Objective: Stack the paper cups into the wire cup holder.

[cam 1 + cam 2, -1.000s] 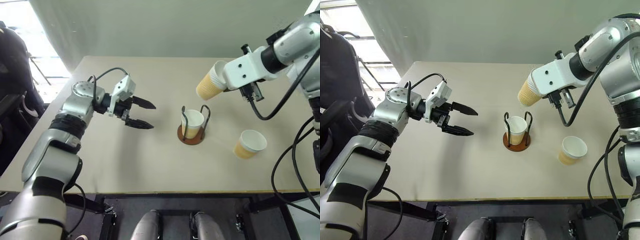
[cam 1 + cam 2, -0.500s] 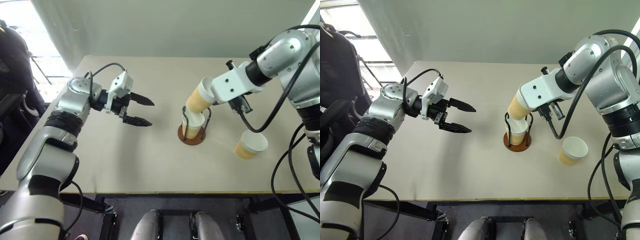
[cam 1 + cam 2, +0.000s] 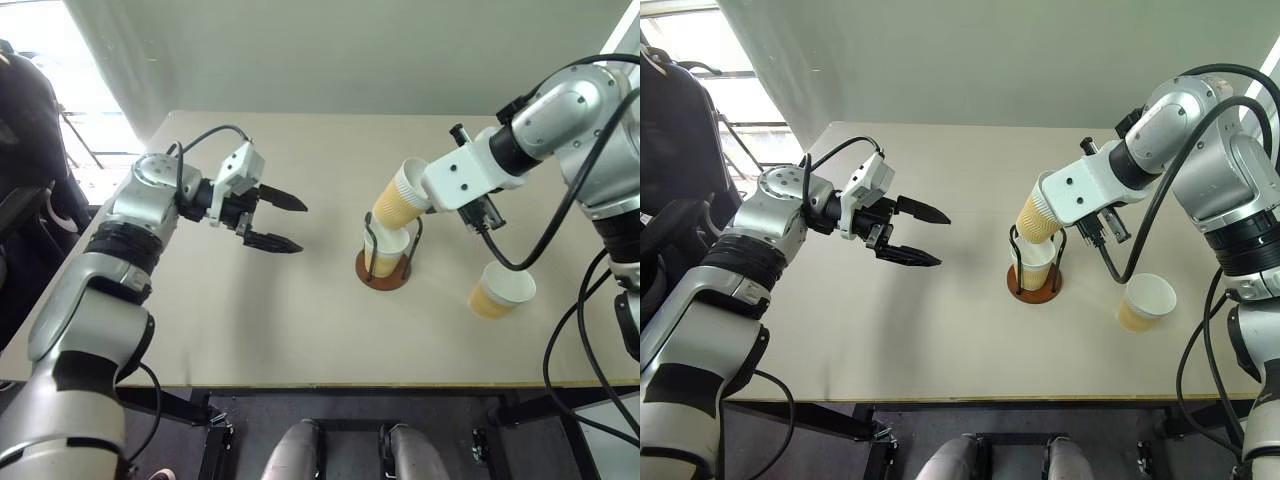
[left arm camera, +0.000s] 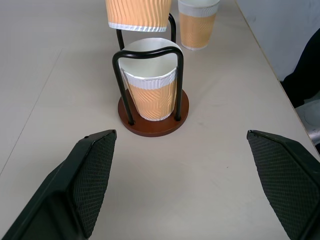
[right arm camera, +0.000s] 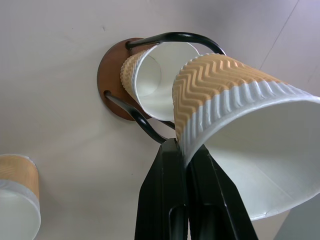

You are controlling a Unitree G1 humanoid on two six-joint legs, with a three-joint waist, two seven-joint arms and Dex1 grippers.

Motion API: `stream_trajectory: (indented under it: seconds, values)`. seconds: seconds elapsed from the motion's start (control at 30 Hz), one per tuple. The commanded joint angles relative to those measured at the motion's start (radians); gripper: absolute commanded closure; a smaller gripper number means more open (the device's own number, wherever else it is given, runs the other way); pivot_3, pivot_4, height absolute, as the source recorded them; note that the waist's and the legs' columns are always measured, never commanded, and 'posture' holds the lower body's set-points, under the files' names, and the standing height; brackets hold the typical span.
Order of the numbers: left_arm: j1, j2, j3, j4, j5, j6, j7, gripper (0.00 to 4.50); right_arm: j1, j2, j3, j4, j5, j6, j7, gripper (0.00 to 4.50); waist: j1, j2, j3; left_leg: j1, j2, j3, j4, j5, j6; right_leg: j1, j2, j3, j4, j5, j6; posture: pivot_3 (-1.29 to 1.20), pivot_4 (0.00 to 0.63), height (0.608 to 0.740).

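A: Table [image 3: 300, 330], holder, cups — where, and why?

B: Wire cup holder [image 3: 383, 268] mid-table, one cup [image 3: 384, 248] seated. My right gripper [image 5: 186, 165] pinches a second cup's [image 3: 399, 196] rim, tilted above for nesting. Third cup [image 3: 497, 289] waits beside. Left gripper [image 3: 275, 221] spread, empty.

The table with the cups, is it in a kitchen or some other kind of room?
Probably a robot test room, not a kitchen. The plain table stands by a bare wall and holds just paper cups and a wire holder, with cables hanging by it and a bright window at the side.
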Motion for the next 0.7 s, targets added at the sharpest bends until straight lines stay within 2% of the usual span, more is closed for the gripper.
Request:
stream_trajectory:
  seconds: [0.03, 0.7]
  values:
    - [-0.017, 0.018, 0.008, -0.029, -0.009, 0.001, -0.032, 0.00, 0.003, 0.001, -0.002, -0.022, -0.015, -0.019, 0.004, 4.48, 0.000, 0.000, 0.000, 0.000, 0.000, 0.000, 0.000, 0.000, 0.000, 0.000, 0.000, 0.000, 0.000, 0.000, 0.000, 0.00, 0.150, 0.740]
    - [-0.009, 0.035, 0.012, -0.081, -0.019, 0.041, -0.032, 0.00, 0.027, 0.024, 0.007, -0.037, -0.042, -0.066, 0.004, 4.48, -0.001, 0.000, 0.000, 0.000, 0.000, 0.000, 0.000, 0.000, 0.000, 0.000, 0.000, 0.000, 0.000, 0.000, 0.000, 0.00, 0.150, 0.740]
